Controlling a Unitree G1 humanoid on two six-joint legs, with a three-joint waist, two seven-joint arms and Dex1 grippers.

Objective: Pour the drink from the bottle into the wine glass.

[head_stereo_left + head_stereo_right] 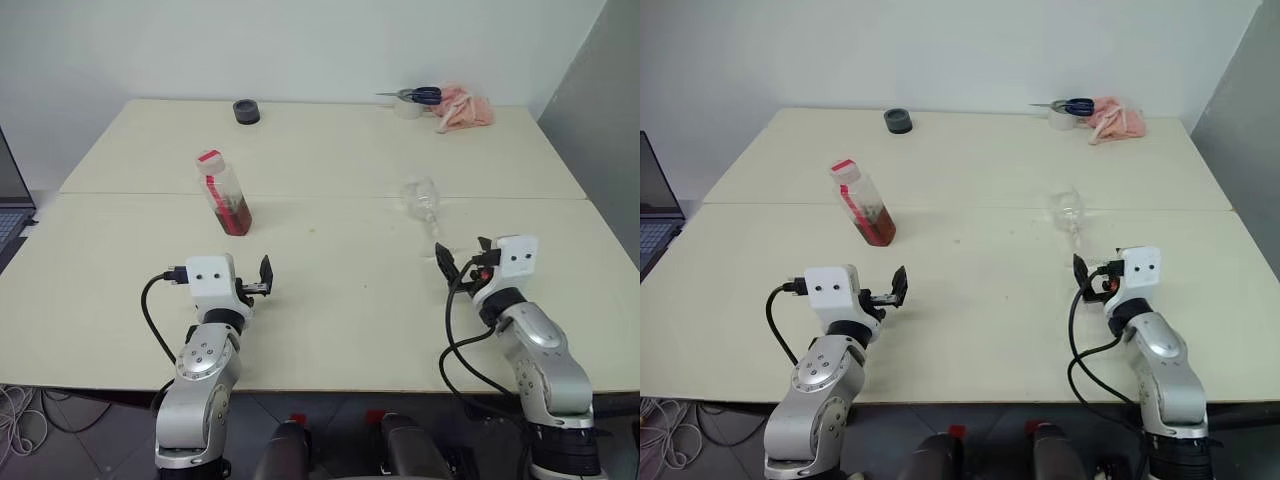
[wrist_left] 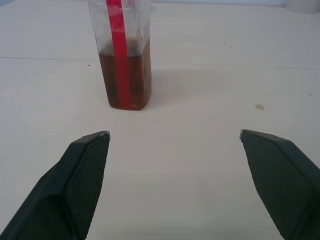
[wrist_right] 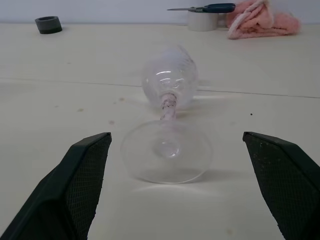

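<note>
Bottle (image 2: 123,55) stands upright just ahead of the left jaws, wide open, empty. Glass (image 3: 168,117) lies tipped on the bench (image 1: 330,300), foot toward the right jaws, likewise wide, empty.

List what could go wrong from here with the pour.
1. The wine glass lies on its side, foot toward the open right claw. It has to be stood up first; gripping the thin stem could let it roll or slip.
2. The bottle still wears its cap, so tipping it now pours nothing.
3. The open left claw sits low before the bottle; a push there may topple it and slosh the drink.
</note>
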